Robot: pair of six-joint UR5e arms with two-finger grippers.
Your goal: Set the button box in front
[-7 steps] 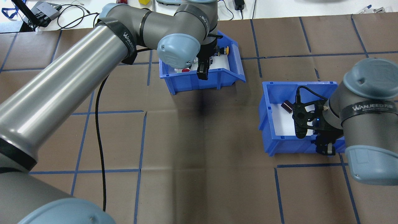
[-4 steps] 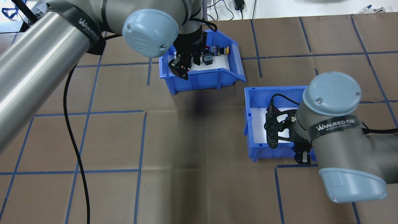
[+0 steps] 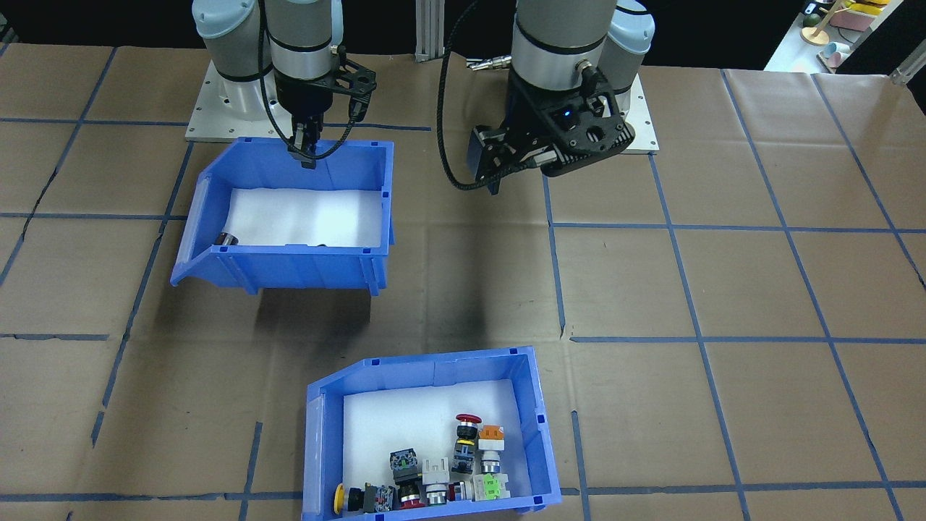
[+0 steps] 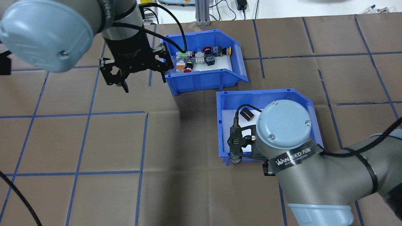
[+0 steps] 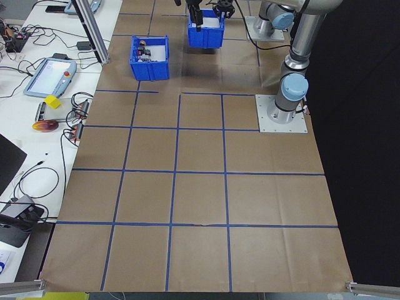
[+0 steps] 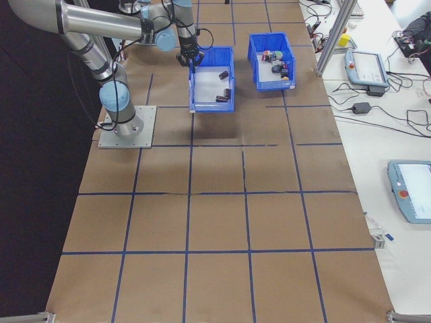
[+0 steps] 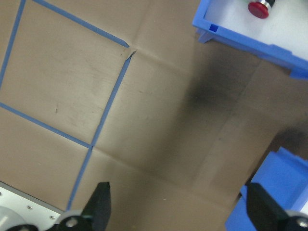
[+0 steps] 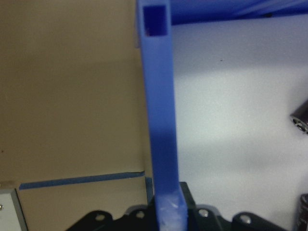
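Observation:
The button box (image 4: 201, 80) (image 3: 539, 427) is a blue bin resting on the table's far side, holding red, orange, green and yellow push-buttons (image 4: 201, 59). My left gripper (image 3: 488, 170) (image 7: 180, 211) hangs open and empty beside that box's left end, apart from it. The same-looking blue bin (image 4: 221, 125) (image 3: 289, 268) with dark cylinders (image 4: 247, 113) is held off the table. My right gripper (image 3: 307, 152) (image 8: 166, 211) is shut on that bin's near wall (image 8: 161, 120). In the overhead view my right arm hides this gripper.
Brown paper with a blue tape grid (image 4: 141, 141) covers the table. A white bench with cables and an aluminium post (image 4: 199, 12) lies beyond the far edge. The robot's base plates (image 3: 210, 123) sit at the near edge.
My left gripper has come away from the button box's near wall and swung out to its left. My right gripper has carried the dark-parts bin leftward, toward the table's middle.

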